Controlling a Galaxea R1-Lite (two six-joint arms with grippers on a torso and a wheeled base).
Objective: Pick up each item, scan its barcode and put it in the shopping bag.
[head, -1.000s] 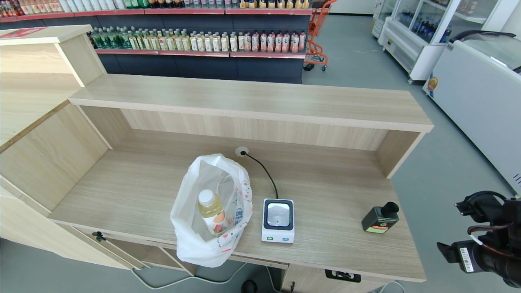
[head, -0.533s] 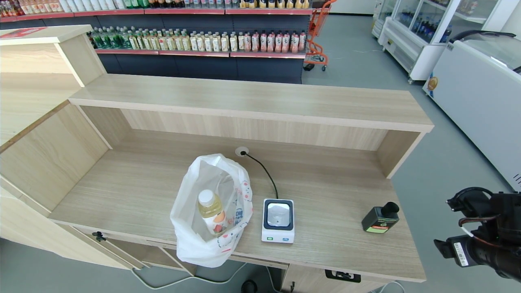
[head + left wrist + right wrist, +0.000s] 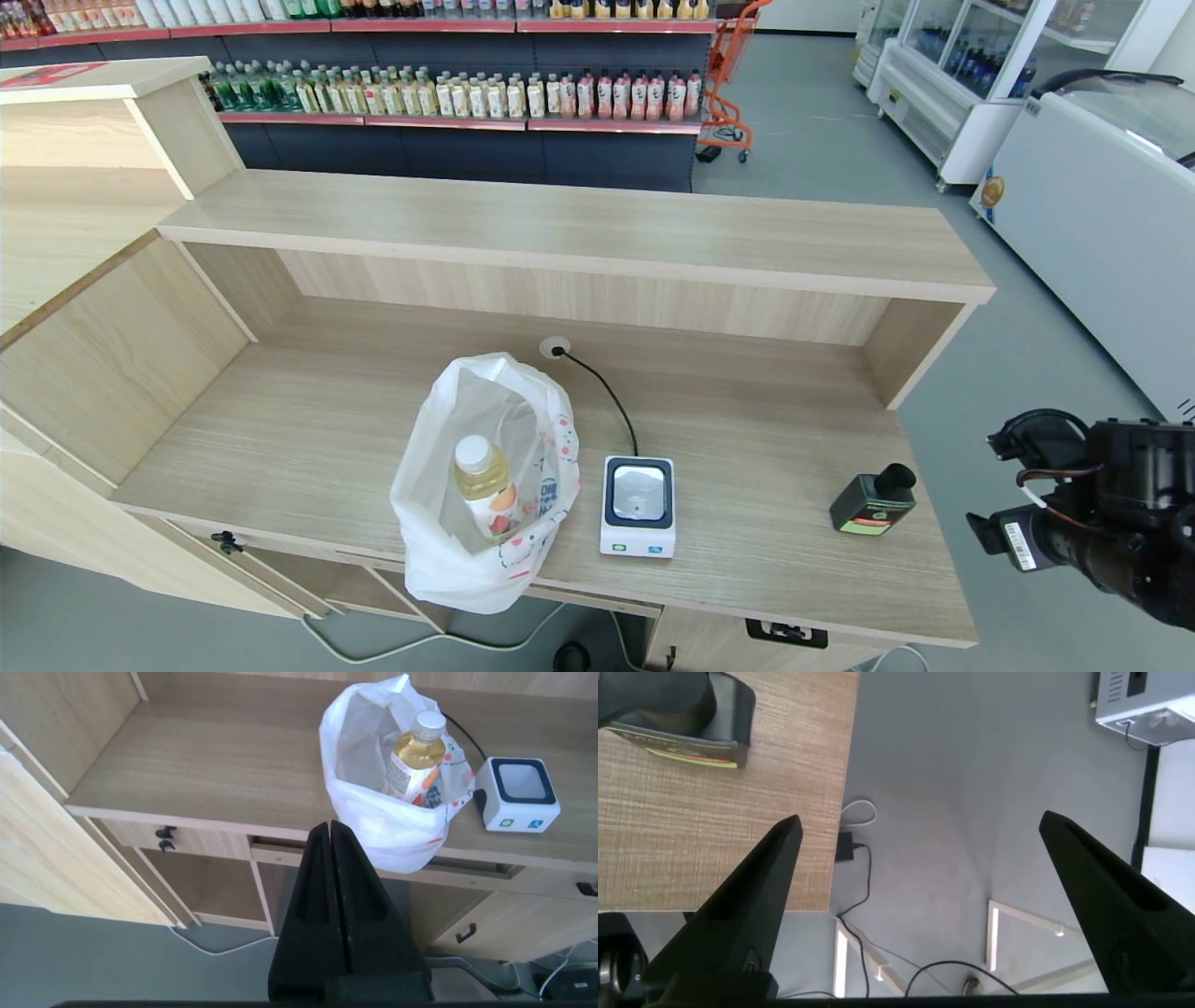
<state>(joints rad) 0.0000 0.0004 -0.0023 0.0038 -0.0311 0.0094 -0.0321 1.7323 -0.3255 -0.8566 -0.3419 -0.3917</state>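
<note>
The right arm [image 3: 1111,532] is black — looped cables [image 3: 1034,435], a white barcode sticker [image 3: 1015,540] — with wedge-shaped pincer fingers [image 3: 752,910].

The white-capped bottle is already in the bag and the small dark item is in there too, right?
Not quite. The bottle is in the bag, but the small dark item lies out on the counter, right of the scanner, as the head view shows.

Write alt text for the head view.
A white plastic shopping bag holding a white-capped bottle of yellow drink stands on a light wooden counter, beside a white square barcode scanner. A small dark green container with black cap lies farther right.
</note>
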